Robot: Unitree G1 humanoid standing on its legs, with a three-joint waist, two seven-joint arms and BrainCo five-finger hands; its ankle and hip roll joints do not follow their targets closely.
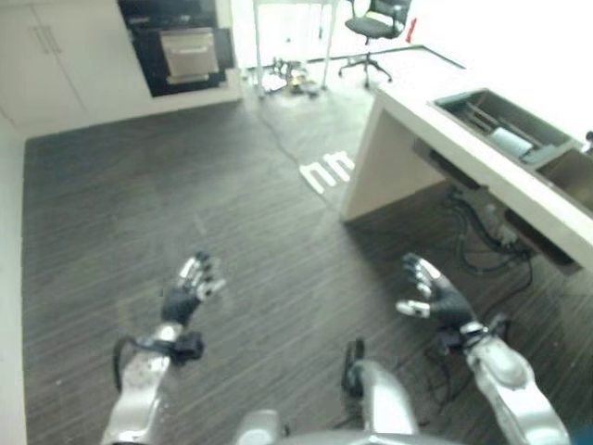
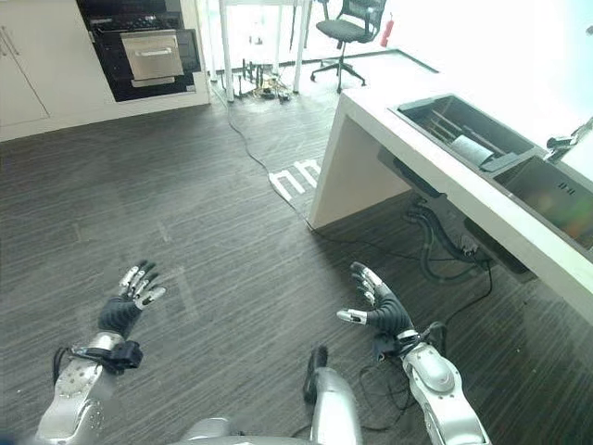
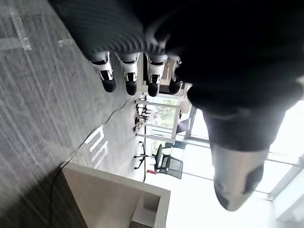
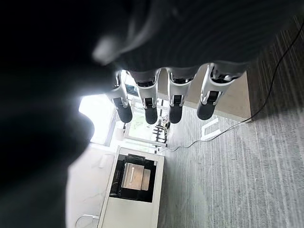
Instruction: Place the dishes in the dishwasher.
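I've got both hands up in front of me over the floor — dark grey, with a fine streaked grain. My left hand hangs with its fingers spread and relaxed, holding nothing; its wrist view shows the fingers in a straight row, dark-tipped. My right hand is the same story: fingers fanned wide, thumb out to the side, empty, well apart from the other.

Off to my right runs the white worktop, a thick slab on a pale panel end. Sunk into it near its far end is a dark rectangular basin, and lying in it I see long thin pieces and one pale, rounded item — I can't tell what kind of dish it is. Just beside it, nearer along the worktop, sits a second basin with a grey metallic sheen.

At the far wall, pale cabinets frame a black built-in appliance with a silvery panel at its front. A black office chair stands on castors beyond the worktop's far end, and white stripes mark the floor near the panel.
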